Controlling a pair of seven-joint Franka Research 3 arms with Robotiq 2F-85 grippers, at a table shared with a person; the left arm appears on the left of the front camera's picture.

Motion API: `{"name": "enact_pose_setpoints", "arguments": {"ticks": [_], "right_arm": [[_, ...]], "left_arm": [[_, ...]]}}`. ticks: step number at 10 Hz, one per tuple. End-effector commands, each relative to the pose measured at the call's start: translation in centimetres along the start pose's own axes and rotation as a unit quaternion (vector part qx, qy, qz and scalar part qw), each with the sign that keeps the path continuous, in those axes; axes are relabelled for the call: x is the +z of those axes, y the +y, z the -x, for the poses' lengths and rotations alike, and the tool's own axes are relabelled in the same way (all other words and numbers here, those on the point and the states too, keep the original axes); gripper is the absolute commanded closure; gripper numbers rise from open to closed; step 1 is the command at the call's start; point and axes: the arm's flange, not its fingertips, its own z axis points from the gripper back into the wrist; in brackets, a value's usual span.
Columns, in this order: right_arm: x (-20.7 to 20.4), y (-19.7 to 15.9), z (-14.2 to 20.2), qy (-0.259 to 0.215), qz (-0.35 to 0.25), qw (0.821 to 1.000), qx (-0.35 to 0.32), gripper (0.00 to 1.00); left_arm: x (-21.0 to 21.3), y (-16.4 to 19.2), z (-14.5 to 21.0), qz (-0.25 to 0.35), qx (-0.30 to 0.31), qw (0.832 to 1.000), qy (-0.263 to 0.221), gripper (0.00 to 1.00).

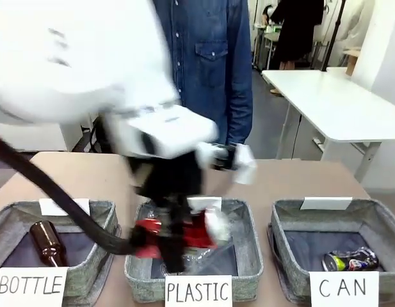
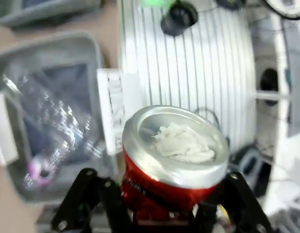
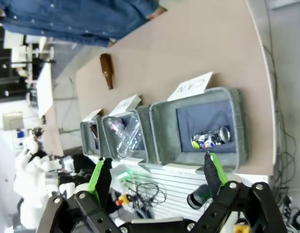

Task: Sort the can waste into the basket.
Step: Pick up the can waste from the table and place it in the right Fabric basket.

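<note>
**Red can in the grip, hanging over the wrong basket**

The left arm (image 1: 69,57) has its jaws closed on the red can (image 2: 171,145), pinching it across the body with the silver end facing up the wrist. From the front it hangs above the basket signed PLASTIC (image 1: 245,256), where a clear bottle (image 2: 57,121) lies. The basket signed CAN (image 1: 376,217) is one place over towards the robot's right. A black can (image 1: 349,260) with multicoloured print lies inside it already.

The right arm's jaws are spread wide with nothing between them, and their green pads (image 3: 97,177) are well above the table (image 1: 293,179).

I'd guess the can is empty thin metal, so very light and already dented, and it will crumple further if squeezed hard. Its painted wall looks smooth and likely slippery. A moderate pinch across the middle of the body, as now, seems the sensible hold, since the rims at either end are stiffer but give the pads less to bear on. Being so light, it may bounce or roll where it lands, so I'd let it go low over the dark lining.
</note>
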Motion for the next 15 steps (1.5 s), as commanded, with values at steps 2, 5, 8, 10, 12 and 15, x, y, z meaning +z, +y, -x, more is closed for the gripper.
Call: {"name": "enact_pose_setpoints", "arguments": {"ticks": [2,5,8,10,12,15], "right_arm": [[0.0,0.0,0.0,0.000,0.000,1.000,0.000,0.00],[0.0,0.0,0.0,0.000,0.000,1.000,0.000,0.00],[1.3,0.4,-0.2,-0.021,0.000,1.000,-0.019,0.00],[3.1,-0.9,0.7,-0.051,0.008,0.997,-0.054,0.00],[4.5,-2.5,1.7,-0.083,-0.002,0.993,-0.088,0.00],[5.0,-2.7,1.7,-0.083,0.005,0.992,-0.093,0.00]], "left_arm": [[0.0,0.0,0.0,0.000,0.000,1.000,0.000,1.00],[0.0,0.0,0.0,0.000,0.000,1.000,0.000,1.00],[-1.5,3.7,-11.4,-0.077,-0.011,0.994,-0.081,1.00],[-3.4,7.5,-19.7,-0.058,-0.030,0.994,-0.082,1.00],[-6.1,9.6,-24.3,-0.042,-0.021,0.997,-0.054,1.00],[-6.8,10.7,-24.5,-0.067,0.004,0.996,-0.055,1.00]]}}
